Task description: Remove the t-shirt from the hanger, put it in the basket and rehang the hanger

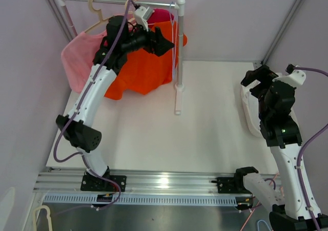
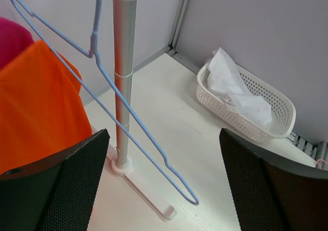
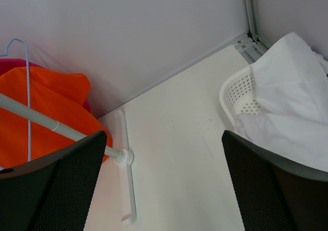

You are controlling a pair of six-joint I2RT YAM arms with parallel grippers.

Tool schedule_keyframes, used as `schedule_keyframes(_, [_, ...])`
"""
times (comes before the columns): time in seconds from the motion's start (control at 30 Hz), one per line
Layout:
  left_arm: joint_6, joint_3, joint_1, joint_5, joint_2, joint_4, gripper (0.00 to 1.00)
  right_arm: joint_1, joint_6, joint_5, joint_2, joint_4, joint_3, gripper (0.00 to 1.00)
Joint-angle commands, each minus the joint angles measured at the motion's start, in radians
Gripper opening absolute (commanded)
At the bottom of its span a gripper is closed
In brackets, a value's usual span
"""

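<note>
We find the left pincer (image 2: 164, 139) spread wide, holding nothing. Just beyond it the blue hanger (image 2: 94, 46) hangs bare-wired from the rack (image 2: 123, 62); the orange t-shirt (image 2: 36, 108) sags beside it, still hung on the rack. We judge removal not yet done. The right pincer (image 3: 164, 139), likewise spread, is empty.

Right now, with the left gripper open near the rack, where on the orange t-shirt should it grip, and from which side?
Probably the upper corner of the orange t-shirt, where the cloth bunches next to the blue hanger wire. The left gripper would come in from the left, away from the near rack post, since that corner faces its open jaws.
</note>
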Motion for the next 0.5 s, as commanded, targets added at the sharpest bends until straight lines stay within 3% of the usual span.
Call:
schedule_keyframes(0.0, [0.053, -0.013, 0.032, -0.009, -0.14, 0.011, 0.93, 0.011, 0.003, -0.032, -0.002, 0.027, 0.0, 0.99])
schedule_keyframes(0.27, [-0.048, 0.023, 0.172, -0.005, -0.131, 0.011, 0.95, 0.042, -0.041, -0.08, 0.025, 0.041, 0.004, 1.0])
schedule_keyframes(0.47, [-0.04, 0.236, 0.209, -0.015, 0.033, -0.082, 0.84, 0.044, -0.072, -0.127, 0.028, 0.068, 0.003, 0.99])
